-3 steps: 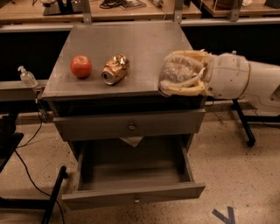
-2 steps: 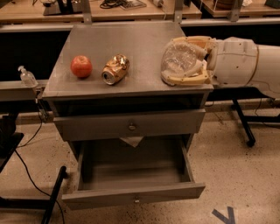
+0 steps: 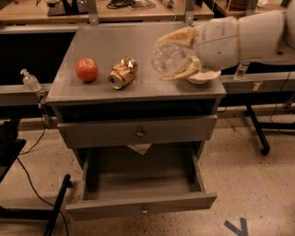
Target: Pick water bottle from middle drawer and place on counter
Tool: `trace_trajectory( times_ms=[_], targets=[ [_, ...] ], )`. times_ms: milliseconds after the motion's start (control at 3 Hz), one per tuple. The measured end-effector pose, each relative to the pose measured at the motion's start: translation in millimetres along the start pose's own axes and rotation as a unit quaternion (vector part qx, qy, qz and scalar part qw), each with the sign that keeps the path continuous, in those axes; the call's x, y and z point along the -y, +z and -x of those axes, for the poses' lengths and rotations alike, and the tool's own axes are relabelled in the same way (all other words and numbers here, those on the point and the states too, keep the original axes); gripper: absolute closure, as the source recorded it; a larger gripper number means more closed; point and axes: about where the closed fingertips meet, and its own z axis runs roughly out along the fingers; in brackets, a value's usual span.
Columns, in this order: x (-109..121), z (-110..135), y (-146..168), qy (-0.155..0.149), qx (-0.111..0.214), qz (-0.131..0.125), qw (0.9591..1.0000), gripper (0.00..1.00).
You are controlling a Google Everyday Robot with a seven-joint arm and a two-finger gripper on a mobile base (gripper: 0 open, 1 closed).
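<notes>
My gripper (image 3: 162, 60) is shut on the water bottle (image 3: 171, 56), a small clear crinkled bottle lying on its side between the tan fingers (image 3: 180, 35). I hold it over the right part of the grey metal counter (image 3: 115, 41); I cannot tell whether it touches the top. The white arm reaches in from the right. The middle drawer (image 3: 143, 205) is pulled out wide, and its grey tray shows nothing inside. The drawer above it (image 3: 138, 132) stands only slightly out.
A red apple (image 3: 87, 69) and a crushed gold can (image 3: 121, 73) lie on the counter's left half. A pump-top dispenser bottle (image 3: 30, 82) stands on the left rail, and a slim clear bottle (image 3: 240, 70) stands behind my arm. Wooden tabletops (image 3: 138, 11) run along the back.
My gripper has carried the water bottle left, from the counter's right edge to over its right part. The apple, the can and the drawers have not moved.
</notes>
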Motion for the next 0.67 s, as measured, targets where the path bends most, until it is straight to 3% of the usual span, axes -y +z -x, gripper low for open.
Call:
trace_trajectory(
  times_ms=[333, 667],
  targets=[
    [-4.5, -11.3, 11.9, -0.019, -0.022, 0.019, 0.9994, 1.0],
    [-4.5, -11.3, 11.8, -0.019, -0.022, 0.019, 0.9994, 1.0]
  ],
)
